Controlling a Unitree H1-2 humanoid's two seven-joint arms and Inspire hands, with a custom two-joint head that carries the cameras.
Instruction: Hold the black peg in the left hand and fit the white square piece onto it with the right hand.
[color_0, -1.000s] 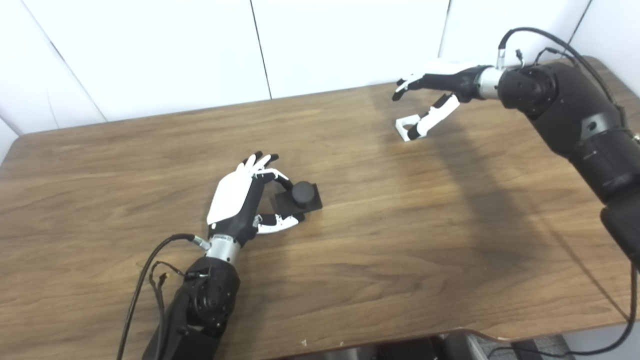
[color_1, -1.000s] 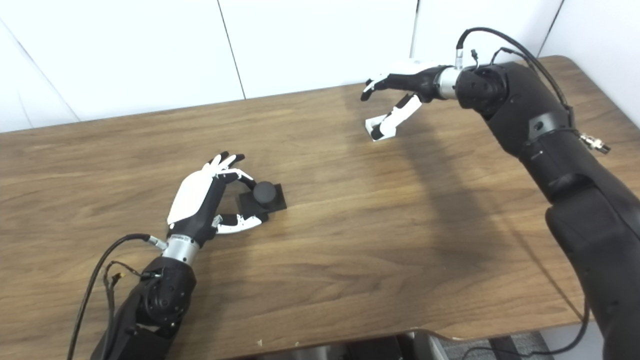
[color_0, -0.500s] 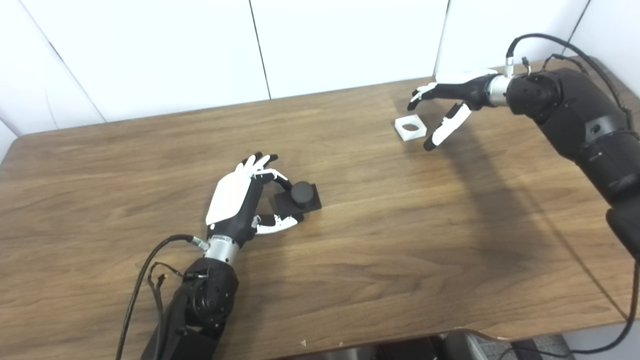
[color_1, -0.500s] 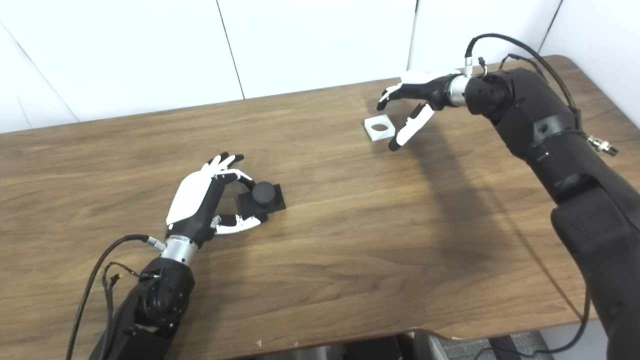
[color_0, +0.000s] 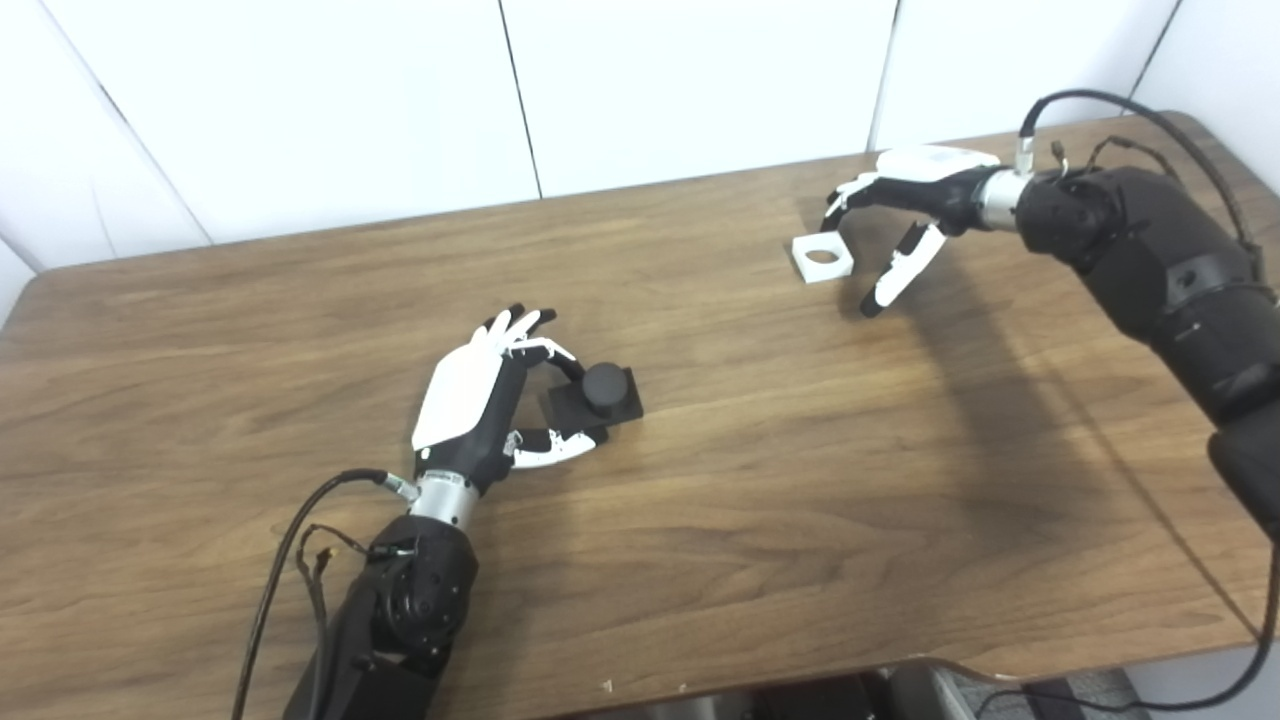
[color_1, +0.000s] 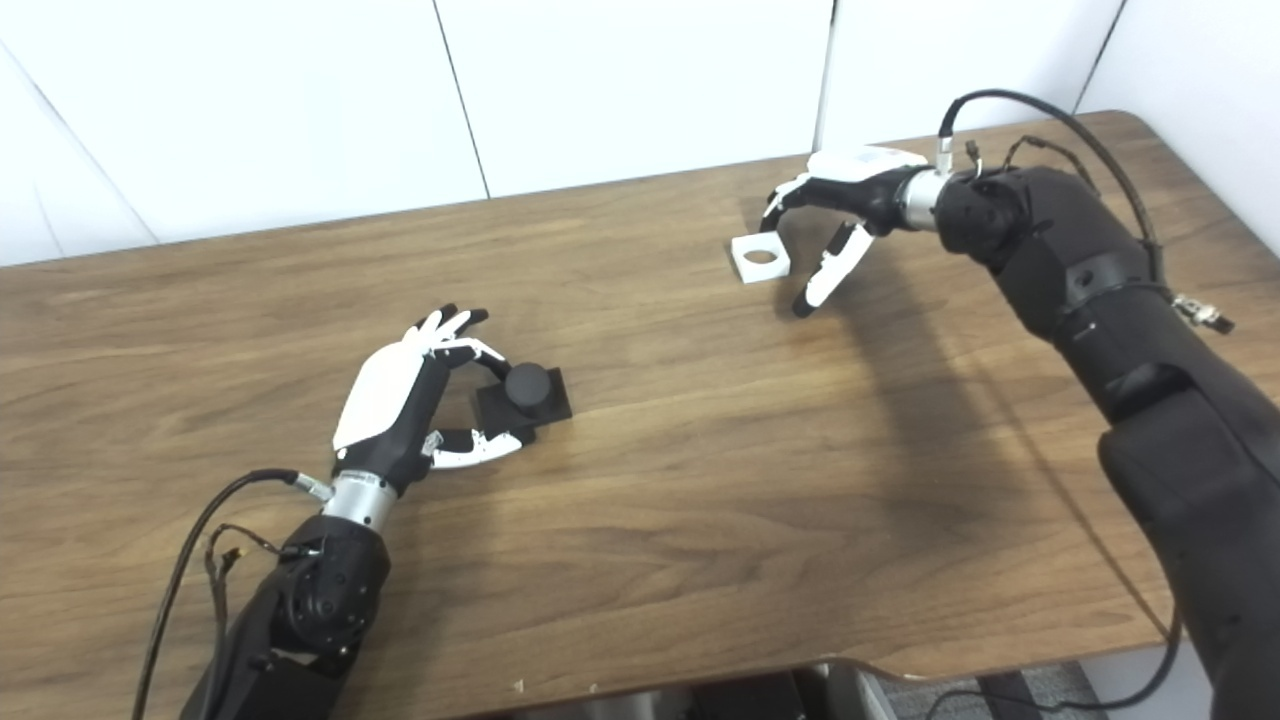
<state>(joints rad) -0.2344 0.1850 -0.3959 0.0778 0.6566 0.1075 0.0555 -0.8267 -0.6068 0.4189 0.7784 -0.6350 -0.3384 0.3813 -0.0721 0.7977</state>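
The left hand (color_0: 478, 400) sat low on the wooden table (color_0: 700, 520), fingers and thumb curled round the base of the black peg (color_0: 597, 393), though whether they actually gripped it was hard to tell since the palm blocked the contact. The right hand (color_0: 905, 215) hovered spread and empty just beside the white square piece (color_0: 822, 257), which lay flat near the far edge, well apart from the peg.

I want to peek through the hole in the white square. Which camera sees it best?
Both see it about equally. The right eye view shows the white square piece a bit nearer the middle, hole clear beside the right hand. The left eye view shows it too.
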